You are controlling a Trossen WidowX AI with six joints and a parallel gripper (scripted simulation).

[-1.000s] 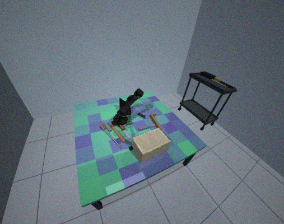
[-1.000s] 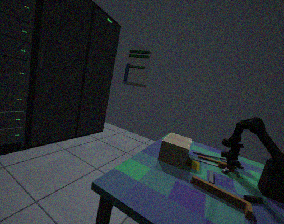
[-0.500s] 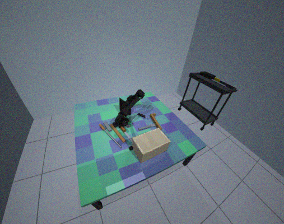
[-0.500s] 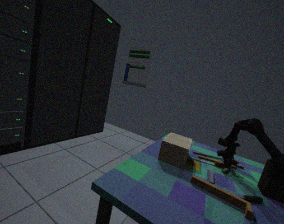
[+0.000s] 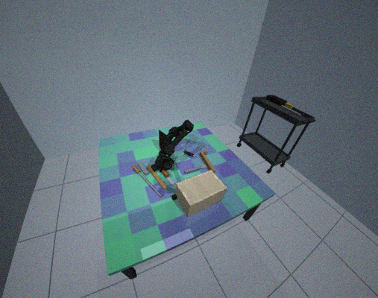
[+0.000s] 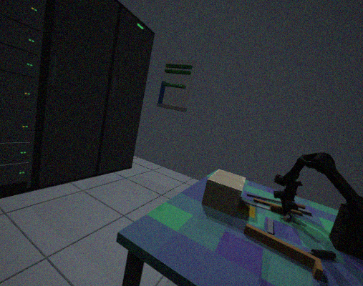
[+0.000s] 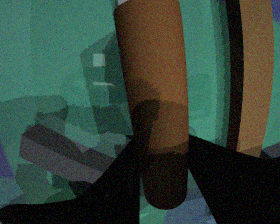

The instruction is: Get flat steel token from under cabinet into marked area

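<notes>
The pale box-shaped cabinet stands on the table. The flat steel token cannot be made out, and no vent slots show. My gripper is shut on a rounded wooden tool handle, which runs up the wrist view between the dark fingers. A small pale part of the tool shows beyond the handle's far end. The handle is low over or on the table. A yellow patch shows beside the cabinet; I cannot tell whether it belongs to the marked area.
A long wooden bar lies beside the held handle. Beyond it lies a thin rod with a wooden handle. An L-shaped wooden piece, a grey bar and a small black object lie on the other side.
</notes>
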